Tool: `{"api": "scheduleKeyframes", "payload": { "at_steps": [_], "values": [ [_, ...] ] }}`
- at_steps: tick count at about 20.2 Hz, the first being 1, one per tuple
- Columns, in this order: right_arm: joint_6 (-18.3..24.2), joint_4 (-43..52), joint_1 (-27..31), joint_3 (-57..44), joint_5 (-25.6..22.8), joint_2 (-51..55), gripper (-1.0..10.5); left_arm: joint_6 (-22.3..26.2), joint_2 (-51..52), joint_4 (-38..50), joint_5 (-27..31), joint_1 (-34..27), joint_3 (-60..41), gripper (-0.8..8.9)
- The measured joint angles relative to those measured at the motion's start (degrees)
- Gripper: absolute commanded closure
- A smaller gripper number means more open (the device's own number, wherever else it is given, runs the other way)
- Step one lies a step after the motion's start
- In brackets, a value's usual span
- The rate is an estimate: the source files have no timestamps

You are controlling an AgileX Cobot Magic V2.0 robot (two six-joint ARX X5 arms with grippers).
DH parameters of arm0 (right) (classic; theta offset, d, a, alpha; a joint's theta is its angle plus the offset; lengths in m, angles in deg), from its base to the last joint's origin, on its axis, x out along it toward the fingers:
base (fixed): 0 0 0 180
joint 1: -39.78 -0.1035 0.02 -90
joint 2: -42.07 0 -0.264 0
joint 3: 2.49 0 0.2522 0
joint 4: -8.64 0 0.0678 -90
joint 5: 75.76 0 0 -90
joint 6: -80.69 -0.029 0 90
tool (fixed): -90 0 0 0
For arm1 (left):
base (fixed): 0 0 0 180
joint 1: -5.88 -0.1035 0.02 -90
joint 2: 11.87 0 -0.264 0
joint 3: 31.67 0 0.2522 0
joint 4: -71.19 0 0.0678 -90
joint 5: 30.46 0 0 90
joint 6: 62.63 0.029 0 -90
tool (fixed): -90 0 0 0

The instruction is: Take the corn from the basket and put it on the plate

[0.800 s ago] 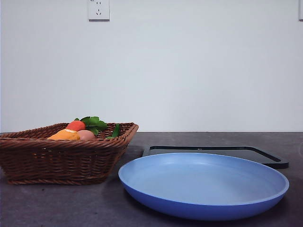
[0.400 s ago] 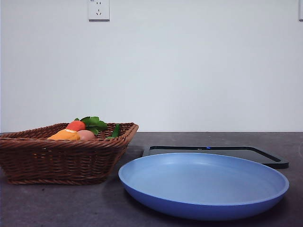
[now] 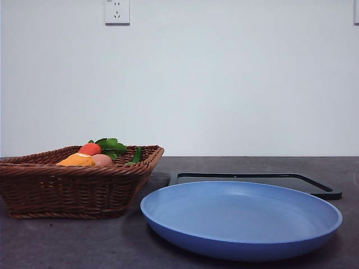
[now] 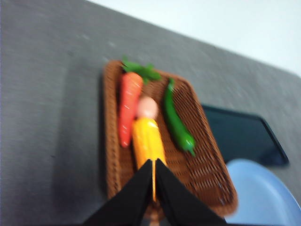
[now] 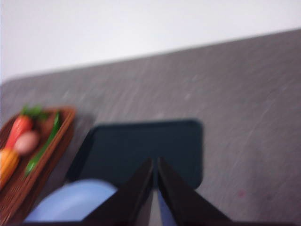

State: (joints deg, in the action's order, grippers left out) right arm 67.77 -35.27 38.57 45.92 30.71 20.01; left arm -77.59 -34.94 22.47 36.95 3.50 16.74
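The corn (image 4: 147, 142) lies lengthwise in the basket (image 4: 207, 175), beside the carrot (image 4: 128, 107).

one corn (image 4: 148, 141), one basket (image 3: 73, 188), one plate (image 3: 241, 221)

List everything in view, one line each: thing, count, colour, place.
basket: 1, brown wicker, on the table beside the plate
corn: 1, orange-yellow, in the basket
carrot: 1, red-orange with green leaves, in the basket beside the corn
egg-like thing: 1, pinkish, in the basket at the corn's end
green pepper: 1, green, in the basket
plate: 1, light blue, on the table
tray: 1, black, behind the plate
wall socket: 1, white, on the wall
left gripper: black, shut, short of the basket
right gripper: black, shut, short of the tray
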Motion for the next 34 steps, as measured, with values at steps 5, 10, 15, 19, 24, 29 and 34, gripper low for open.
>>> {"api": "scheduleKeyframes", "payload": {
  "at_steps": [5, 10, 15, 19, 24, 29, 34],
  "values": [
    [6.0, -8.8, -1.6, 6.2, 5.6, -7.6, 9.4, 4.9, -4.0, -4.8, -4.5, 0.0, 3.2, 8.06],
    [11.5, -15.2, -4.9, 8.0, 7.5, -14.2, 9.4, 9.0, -7.8, -9.9, -7.6, 1.3, 4.2, 8.06],
    [12.8, -15.5, -7.1, 8.0, 7.5, -16.6, 9.2, 10.8, -8.4, -10.4, -7.6, 2.3, 4.2, 7.77],
    [12.9, -15.2, -7.1, 8.0, 7.5, -16.6, 6.3, 11.0, -8.4, -9.3, -7.6, 2.3, 4.2, 4.32],
    [12.2, -14.8, -7.1, 8.0, 7.4, -17.6, 6.3, 11.0, -8.6, -8.3, -7.6, 2.3, 4.2, 4.07],
    [9.9, -11.4, -7.1, 8.0, 10.9, -25.7, 6.3, 11.0, -8.8, -7.9, -7.6, 2.3, 4.3, 4.07],
    [9.4, -7.6, -8.5, 8.0, 11.9, -38.2, 6.3, 11.0, -8.8, -7.9, -7.6, 2.3, 4.3, 4.09]
  ]
}}
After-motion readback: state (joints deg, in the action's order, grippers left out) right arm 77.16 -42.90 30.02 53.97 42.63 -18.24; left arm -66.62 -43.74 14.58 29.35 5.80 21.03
